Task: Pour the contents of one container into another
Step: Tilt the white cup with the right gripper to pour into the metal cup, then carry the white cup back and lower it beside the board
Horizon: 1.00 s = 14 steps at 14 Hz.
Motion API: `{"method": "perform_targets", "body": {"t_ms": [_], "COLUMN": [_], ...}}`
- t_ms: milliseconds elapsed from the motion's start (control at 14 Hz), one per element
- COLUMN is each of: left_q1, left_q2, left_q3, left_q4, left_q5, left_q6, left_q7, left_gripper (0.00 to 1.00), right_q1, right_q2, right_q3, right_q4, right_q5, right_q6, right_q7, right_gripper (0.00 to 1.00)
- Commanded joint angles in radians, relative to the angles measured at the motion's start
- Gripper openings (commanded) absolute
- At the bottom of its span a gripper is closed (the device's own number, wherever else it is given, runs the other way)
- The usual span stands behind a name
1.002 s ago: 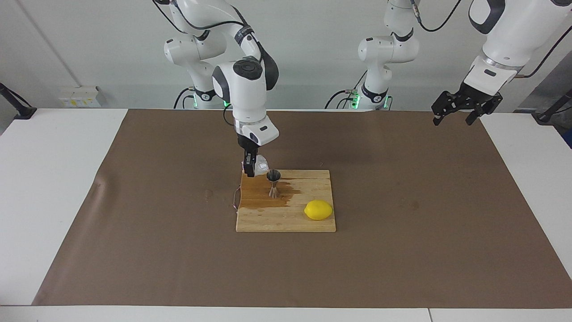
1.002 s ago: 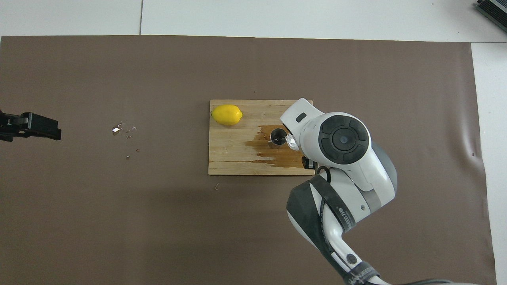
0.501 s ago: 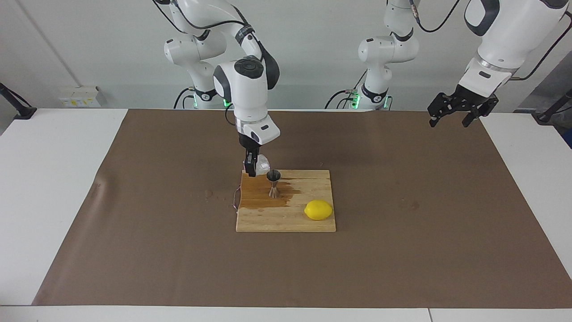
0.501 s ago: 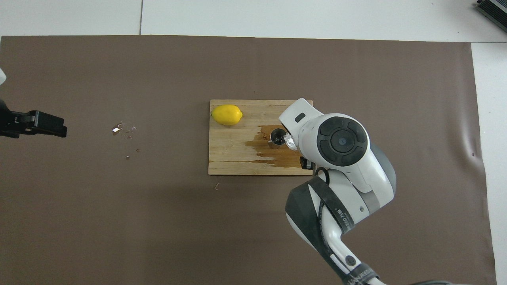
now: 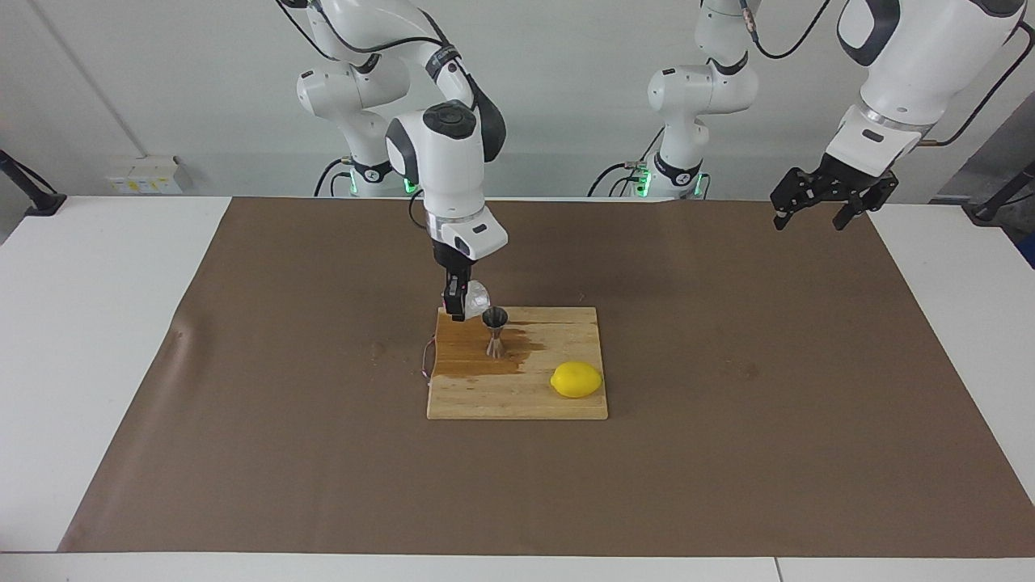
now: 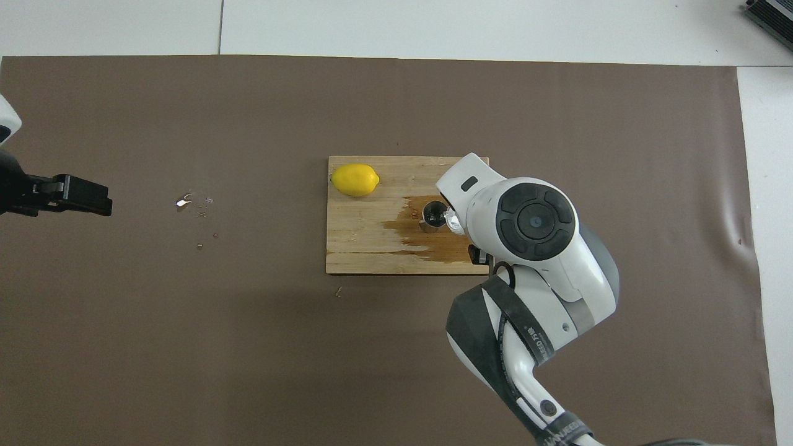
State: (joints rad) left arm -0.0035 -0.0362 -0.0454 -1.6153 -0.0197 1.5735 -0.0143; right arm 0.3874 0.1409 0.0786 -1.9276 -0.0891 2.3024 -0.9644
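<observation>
The clear glass cup hangs tilted just above the rim of the steel jigger, with my right gripper shut on it. In the overhead view only a sliver of the cup shows beside the jigger, the rest hidden under my right wrist. The jigger stands upright on a wooden cutting board, in a dark wet patch. My left gripper hangs open and holds nothing, high over the mat's corner at the left arm's end; in the overhead view this left gripper enters from the edge.
A yellow lemon lies on the board's corner farther from the robots, toward the left arm's end. A brown mat covers the table. A few spilled drops sit on the mat between the board and the left gripper.
The left gripper has drifted a little toward the table's middle. The right gripper has risen slightly and edged toward the jigger with the cup.
</observation>
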Motion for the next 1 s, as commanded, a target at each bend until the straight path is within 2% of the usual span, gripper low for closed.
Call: {"method": "perform_targets", "body": {"t_ms": [0,286,501,931], "left_q1": [-0.001,-0.003,0.011,0.010], "left_q2": [-0.016,-0.016,-0.016,-0.016], "left_q3": [-0.005,-0.005,-0.002,-0.002], "left_q4": [-0.018,-0.017,-0.017,-0.017], "left_q5": [-0.006,-0.006,-0.006,-0.005], "left_q6": [0.007,0.007,0.005,0.003], "left_q7": [-0.003,-0.003,-0.003,-0.003], "left_gripper": [1.00,1.00,1.00,1.00], "right_q1": [-0.036,-0.143,-0.249,-0.464], "right_q2": [-0.012,-0.029,-0.030,-0.035], "right_q3": [0.004,0.004,0.004,0.004], "right_q4": [-0.008,-0.014,-0.027,-0.146], "right_q5": [0.110,0.329,0.576,0.918], "right_q6": [0.025,0.022,0.011,-0.044], "right_q7": [-0.117,-0.429,-0.711,-1.182], "right_gripper": [0.13,0.14,0.14,0.13]}}
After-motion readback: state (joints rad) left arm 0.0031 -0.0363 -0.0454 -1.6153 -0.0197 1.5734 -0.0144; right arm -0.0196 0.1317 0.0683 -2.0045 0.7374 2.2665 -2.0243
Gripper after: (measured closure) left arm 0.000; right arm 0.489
